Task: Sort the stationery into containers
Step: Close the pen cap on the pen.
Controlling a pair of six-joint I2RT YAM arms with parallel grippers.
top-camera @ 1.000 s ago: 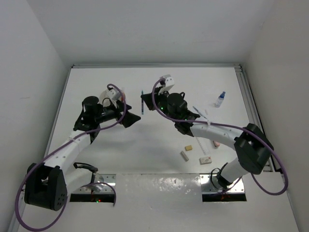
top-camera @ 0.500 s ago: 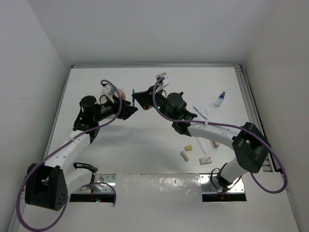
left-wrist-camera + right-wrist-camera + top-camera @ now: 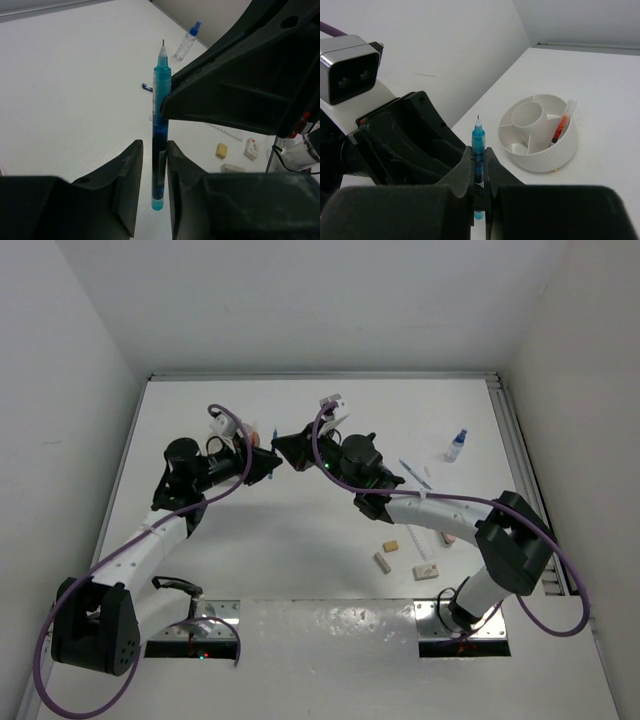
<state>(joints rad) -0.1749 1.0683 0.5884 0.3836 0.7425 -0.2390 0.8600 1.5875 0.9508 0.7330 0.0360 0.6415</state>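
A thin blue pen (image 3: 161,100) stands upright above the table, tip up. My right gripper (image 3: 478,155) is shut on its barrel. My left gripper (image 3: 152,150) stands round the pen's lower end, its jaws narrow, one finger against the pen and a thin gap at the other. In the top view the two grippers meet nose to nose at the pen (image 3: 273,433). The round white tub (image 3: 540,132) with divided compartments sits just behind, with a red-orange pen (image 3: 560,127) leaning in one compartment. The left arm hides most of the tub from above.
Loose on the right side lie a blue-capped bottle (image 3: 456,445), another blue pen (image 3: 412,470), a clear ruler (image 3: 225,131), a tan eraser (image 3: 391,545), a white eraser (image 3: 382,562), a pink eraser (image 3: 447,538) and a red-and-white eraser (image 3: 426,571). White walls enclose the table.
The right gripper has carried the blue pen left, up to the left gripper. The left gripper's jaws have narrowed from wide open to close around the pen.
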